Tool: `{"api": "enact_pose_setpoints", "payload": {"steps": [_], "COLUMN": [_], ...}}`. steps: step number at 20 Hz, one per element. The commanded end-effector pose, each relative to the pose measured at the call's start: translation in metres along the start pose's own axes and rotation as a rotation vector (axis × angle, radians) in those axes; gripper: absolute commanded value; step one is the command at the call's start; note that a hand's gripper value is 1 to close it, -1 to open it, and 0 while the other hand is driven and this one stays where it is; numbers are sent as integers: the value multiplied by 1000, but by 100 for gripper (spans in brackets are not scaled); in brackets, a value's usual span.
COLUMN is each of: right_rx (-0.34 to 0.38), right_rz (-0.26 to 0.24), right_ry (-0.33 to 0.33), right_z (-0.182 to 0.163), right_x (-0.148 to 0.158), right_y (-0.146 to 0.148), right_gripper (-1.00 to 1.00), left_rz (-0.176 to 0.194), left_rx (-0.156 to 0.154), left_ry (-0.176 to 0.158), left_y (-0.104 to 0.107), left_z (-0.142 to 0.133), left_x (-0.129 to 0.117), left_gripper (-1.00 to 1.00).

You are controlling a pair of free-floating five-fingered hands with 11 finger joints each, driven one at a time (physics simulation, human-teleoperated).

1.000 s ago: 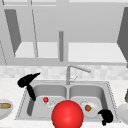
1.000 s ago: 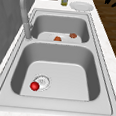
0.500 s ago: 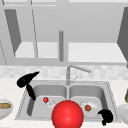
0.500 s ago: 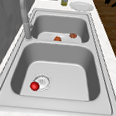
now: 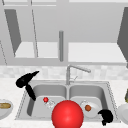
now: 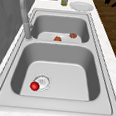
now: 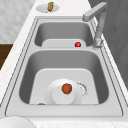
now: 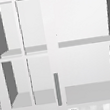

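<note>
1. Two hands hang at the sink [image 5: 110,100] — neither holds anything. The left hand [image 5: 23,80] floats above the left basin's rim, fingers straight and loosely spread, nearest the small red ball [image 5: 45,99] lying by the drain.
2. The right hand [image 5: 107,116] hovers at the right basin's front corner, fingers curled on nothing, just beside the plate [image 5: 93,113] carrying a brown lump [image 5: 87,108].
3. By my judgement, nothing is lifted yet — ball and plate lie untouched.
</note>
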Motion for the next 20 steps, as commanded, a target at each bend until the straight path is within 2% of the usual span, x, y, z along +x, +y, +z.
{"api": "enact_pose_setpoints", "payload": {"steps": [1, 9, 16, 17, 18, 19, 20], "right_rx": [0, 0, 0, 0, 0, 0, 0], "right_rz": [0, 0, 0, 0, 0, 0, 0], "right_ry": [0, 0, 0, 0, 0, 0, 0], "right_z": [0, 0, 0, 0, 0, 0, 0], "right_x": [0, 0, 0, 0, 0, 0, 0], "right_y": [0, 0, 0, 0, 0, 0, 0], "right_gripper": [0, 0, 0, 0, 0, 0, 0], "left_rz": [-7, -11, -33, -45, -63, -27, -9], "left_rx": [144, 167, 189, 191, 185, 76, 67], "left_ry": [50, 41, 27, 20, 14, -34, -19], "left_y": [0, -1, 0, 0, -1, -1, -1], "left_z": [-1, -2, -5, -6, -5, -5, -5], "left_x": [3, 6, 10, 11, 11, 10, 10], "left_gripper": [-100, -100, -100, -100, -100, -100, -100]}}
